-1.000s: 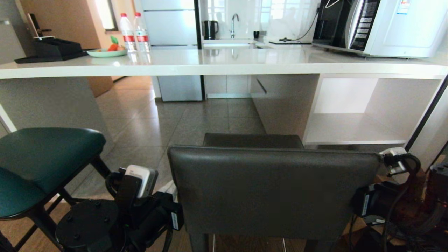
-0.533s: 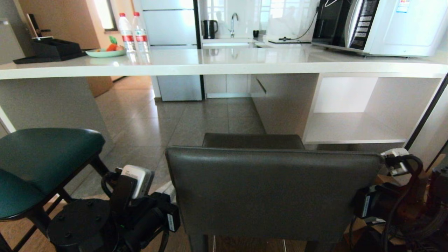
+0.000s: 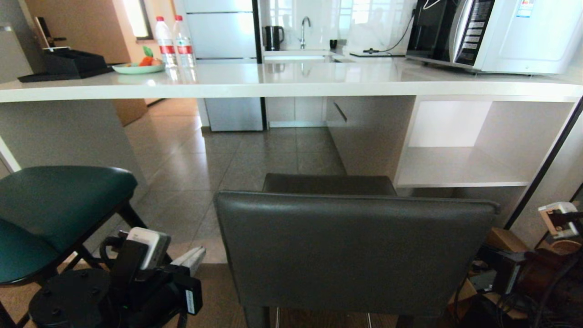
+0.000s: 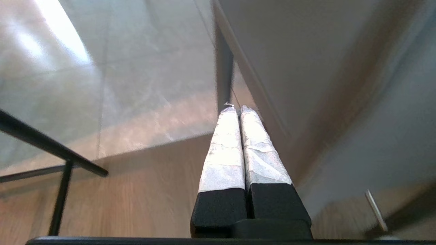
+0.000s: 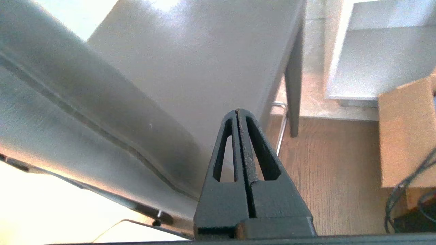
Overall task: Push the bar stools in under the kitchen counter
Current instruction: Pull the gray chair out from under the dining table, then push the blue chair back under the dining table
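Tiled floor runs under the table [image 3: 291, 84]; the grey stool [image 3: 355, 250] looks heavy, slick-backed. Left gripper [image 4: 238, 110] and right gripper [image 5: 238, 110], fingers pressed together, are drawing back from its backrest.

Bright daylight from far windows, glare on kitchen counter [image 3: 291, 77]; wrist views maybe motion-blurred.
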You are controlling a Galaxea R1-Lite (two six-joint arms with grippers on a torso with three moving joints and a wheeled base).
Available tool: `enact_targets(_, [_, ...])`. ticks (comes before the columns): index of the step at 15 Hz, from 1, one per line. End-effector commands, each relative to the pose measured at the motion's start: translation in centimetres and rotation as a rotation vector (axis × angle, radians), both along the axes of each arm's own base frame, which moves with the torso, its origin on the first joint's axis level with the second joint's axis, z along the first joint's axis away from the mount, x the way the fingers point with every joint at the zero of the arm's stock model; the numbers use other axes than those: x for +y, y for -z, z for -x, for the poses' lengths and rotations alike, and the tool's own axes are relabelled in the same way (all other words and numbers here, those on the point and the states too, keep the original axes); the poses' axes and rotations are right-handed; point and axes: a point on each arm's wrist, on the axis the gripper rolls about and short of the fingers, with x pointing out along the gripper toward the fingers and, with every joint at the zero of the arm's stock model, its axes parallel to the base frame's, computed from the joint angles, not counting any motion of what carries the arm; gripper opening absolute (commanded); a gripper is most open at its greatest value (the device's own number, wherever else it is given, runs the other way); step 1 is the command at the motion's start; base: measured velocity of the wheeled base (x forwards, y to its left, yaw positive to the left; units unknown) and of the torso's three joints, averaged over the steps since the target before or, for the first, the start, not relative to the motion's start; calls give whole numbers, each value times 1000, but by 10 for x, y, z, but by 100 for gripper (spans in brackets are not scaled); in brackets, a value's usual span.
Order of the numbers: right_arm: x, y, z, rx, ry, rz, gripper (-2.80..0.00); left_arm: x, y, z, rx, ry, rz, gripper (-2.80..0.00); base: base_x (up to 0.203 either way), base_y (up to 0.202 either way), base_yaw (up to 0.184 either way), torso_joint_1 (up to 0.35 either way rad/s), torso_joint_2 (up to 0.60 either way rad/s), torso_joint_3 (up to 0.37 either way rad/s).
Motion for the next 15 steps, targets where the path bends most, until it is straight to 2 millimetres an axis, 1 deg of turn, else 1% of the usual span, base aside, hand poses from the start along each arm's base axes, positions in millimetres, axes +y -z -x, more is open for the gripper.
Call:
enact_targets(1, [-8,-10,13,-68,47,-8,-280,7,-11,5,-52,-29,36,-280,0,0,0,0,0,0])
enact_targets(2, [-11,-12,20,-82,68,-10,-280,14,-20,7,-92,-57,63,-280,0,0,0,0,0,0])
enact_targets(4, [-13,-16,41,-111,64,-8,-280,33,-39,12,-181,-133,117,-280,0,0,0,0,0,0])
enact_targets(6, [-13,-26,67,-174,51,-3,-280,48,-58,28,-284,-169,169,-280,0,0,0,0,0,0])
enact_targets(8, [-14,-38,96,-207,45,-1,-280,66,-71,48,-352,-219,189,-280,0,0,0,0,0,0])
enact_targets(10, [-14,-45,131,-206,38,3,-280,82,-79,72,-395,-269,194,-280,0,0,0,0,0,0])
enact_targets(12, [-15,-42,165,-245,36,27,-280,95,-82,97,-408,-325,171,-280,0,0,0,0,0,0])
enact_targets(14, [-16,-38,190,-277,38,63,-280,106,-84,119,-426,-385,136,-280,0,0,0,0,0,0])
enact_targets(15, [-16,-44,203,-297,39,78,-280,109,-86,133,-454,-393,127,-280,0,0,0,0,0,0])
